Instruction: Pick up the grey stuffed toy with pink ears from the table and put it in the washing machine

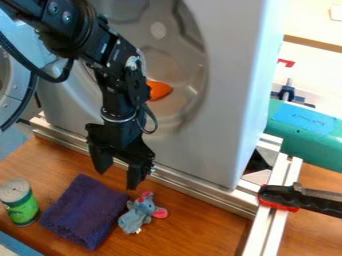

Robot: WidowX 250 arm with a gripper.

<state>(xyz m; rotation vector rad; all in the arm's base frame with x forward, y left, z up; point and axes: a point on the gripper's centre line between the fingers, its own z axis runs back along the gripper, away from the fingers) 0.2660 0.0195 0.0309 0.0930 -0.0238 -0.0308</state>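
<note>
The black gripper point(117, 175) hangs down from the upper left, above the wooden table, with its fingers spread apart and nothing between them. Below it lies a folded purple cloth point(85, 211). To the right of the cloth, close to its edge, is a small grey-blue plush toy point(138, 214) with pink ears. A green can point(19, 202) with a pale lid stands to the left of the cloth.
Behind the gripper rises a large grey appliance panel point(220, 110) with a round recess, an orange object point(159, 90) inside it. Metal rails point(194, 192) run along its base and down the right side, where a black and red clamp point(284, 197) is fixed.
</note>
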